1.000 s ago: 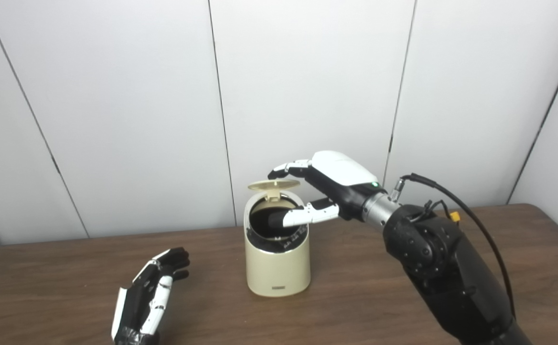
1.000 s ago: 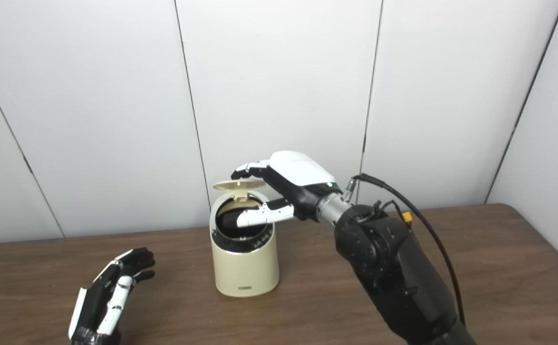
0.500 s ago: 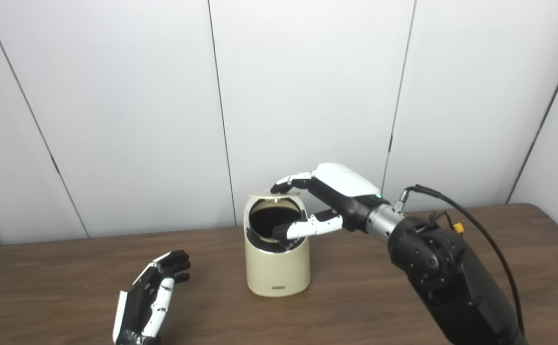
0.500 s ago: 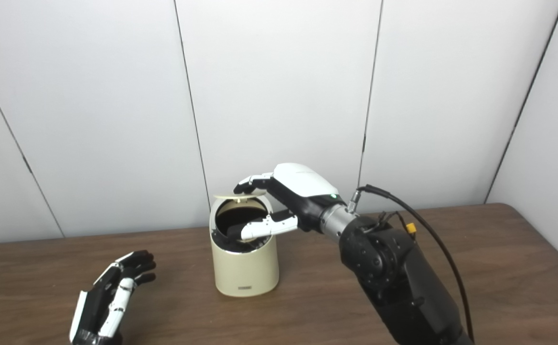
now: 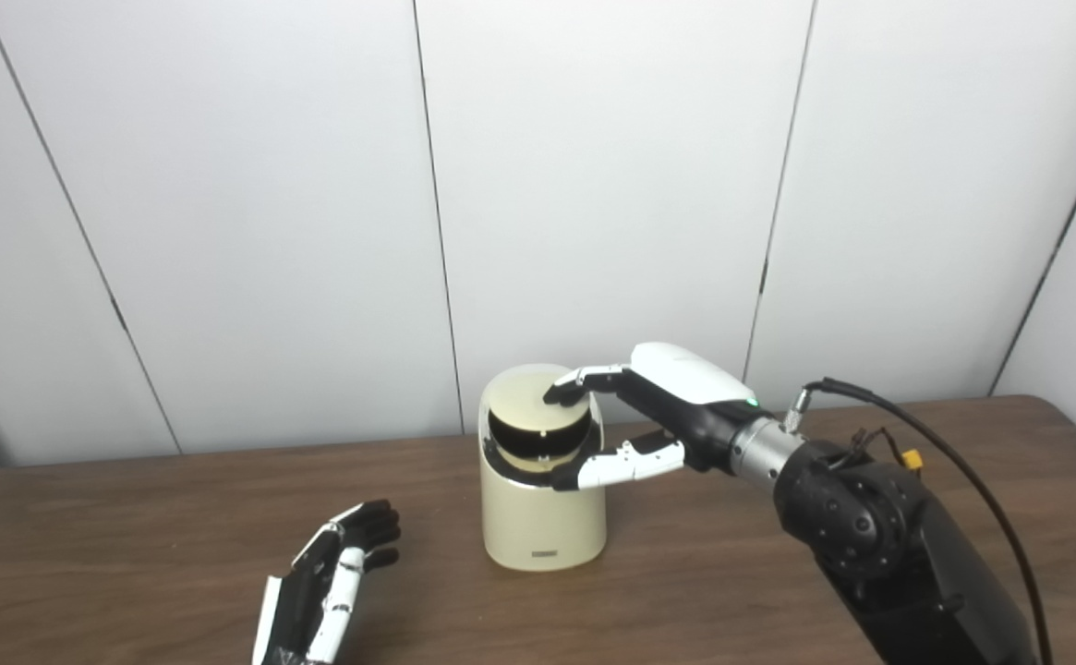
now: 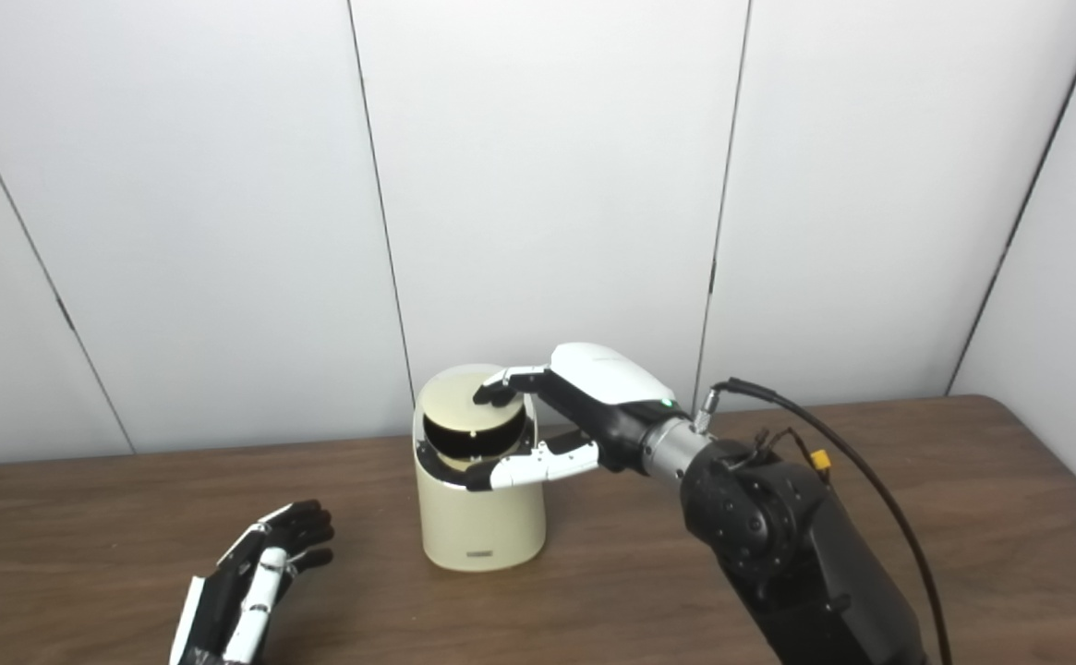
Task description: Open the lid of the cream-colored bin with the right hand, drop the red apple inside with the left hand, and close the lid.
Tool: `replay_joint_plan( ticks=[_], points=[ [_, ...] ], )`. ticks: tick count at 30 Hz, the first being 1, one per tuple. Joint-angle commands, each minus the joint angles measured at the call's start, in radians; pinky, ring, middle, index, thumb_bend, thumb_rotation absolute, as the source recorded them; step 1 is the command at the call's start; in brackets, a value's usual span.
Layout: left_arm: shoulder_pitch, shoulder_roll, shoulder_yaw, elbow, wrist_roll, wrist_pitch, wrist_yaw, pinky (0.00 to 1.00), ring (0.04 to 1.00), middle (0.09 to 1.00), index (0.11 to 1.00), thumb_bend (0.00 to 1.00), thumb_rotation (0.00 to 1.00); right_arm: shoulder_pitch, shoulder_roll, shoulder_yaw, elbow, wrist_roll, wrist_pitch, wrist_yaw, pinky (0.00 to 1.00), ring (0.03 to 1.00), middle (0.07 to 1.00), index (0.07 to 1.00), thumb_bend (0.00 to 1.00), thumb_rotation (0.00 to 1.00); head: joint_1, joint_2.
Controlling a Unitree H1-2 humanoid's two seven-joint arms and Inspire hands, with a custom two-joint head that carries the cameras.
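Cream-colored bin (image 5: pixel 542 517) stands mid-table (image 5: pixel 131 517). Right hand (image 5: pixel 658 416), fingers spread, presses the lid (image 5: pixel 528 406) partway down, a dark gap showing. Left hand (image 5: pixel 330 591) rests spread, empty.

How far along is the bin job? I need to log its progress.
No apple shows on the table, and the left hand lies open and empty, so the drop looks done. In hand: the right hand presses the lid down onto the cream bin. Left: seating it fully, since a dark gap shows beneath.
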Motion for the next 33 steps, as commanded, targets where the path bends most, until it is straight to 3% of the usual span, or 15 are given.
replay_joint_plan(
  ticks=[1,8,26,33],
  points=[
    [-0.005,-0.001,-0.014,-0.034,0.009,0.002,-0.005,0.70,0.746,0.740,0.730,0.26,0.65,-0.021,-0.017,0.001,-0.039,-0.008,-0.006,0.004,0.88,0.864,0.787,0.788,0.79,0.79,0.002,0.007],
    [-0.005,-0.006,-0.024,-0.054,0.017,0.019,0.005,0.68,0.732,0.725,0.718,0.26,0.64,-0.001,-0.020,0.026,-0.032,-0.022,-0.016,0.020,0.89,0.875,0.810,0.806,0.81,0.81,0.007,0.018],
    [-0.006,-0.008,-0.028,-0.062,0.016,0.024,0.010,0.66,0.732,0.718,0.704,0.28,0.64,0.042,-0.010,0.095,-0.010,-0.114,-0.083,-0.005,0.94,0.886,0.831,0.810,0.81,0.74,0.007,0.021],
    [-0.005,-0.013,-0.031,-0.061,0.027,0.023,0.018,0.66,0.734,0.718,0.702,0.28,0.66,0.031,-0.032,0.128,-0.008,-0.216,-0.141,-0.017,0.94,0.872,0.833,0.809,0.80,0.77,0.008,0.019]
  ],
)
